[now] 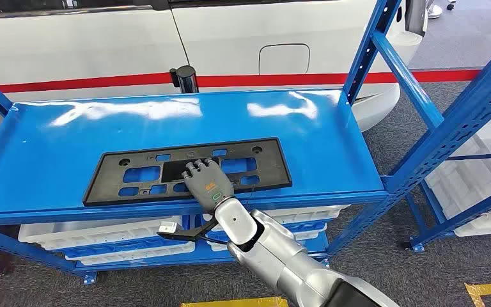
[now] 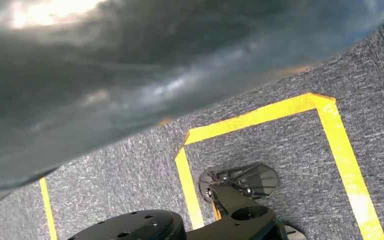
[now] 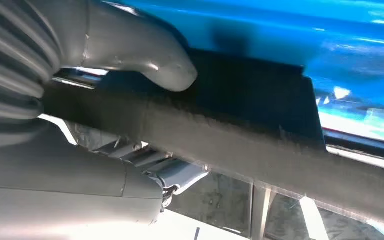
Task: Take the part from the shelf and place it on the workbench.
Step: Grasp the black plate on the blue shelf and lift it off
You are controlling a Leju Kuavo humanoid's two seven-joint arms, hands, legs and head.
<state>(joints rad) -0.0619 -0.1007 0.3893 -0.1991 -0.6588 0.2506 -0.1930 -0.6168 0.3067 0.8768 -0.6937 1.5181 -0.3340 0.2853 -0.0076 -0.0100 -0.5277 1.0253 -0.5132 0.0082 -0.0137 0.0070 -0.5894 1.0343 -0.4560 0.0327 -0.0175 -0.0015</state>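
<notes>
Right now my right hand (image 1: 206, 182) grips the part (image 1: 185, 169) at its six o'clock edge, long axis nine-to-three

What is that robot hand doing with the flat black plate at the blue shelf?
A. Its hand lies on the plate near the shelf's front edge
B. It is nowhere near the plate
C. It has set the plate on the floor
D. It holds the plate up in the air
D: in the head view the right hand holds the black part up above the blue shelf near its front edge.
</notes>
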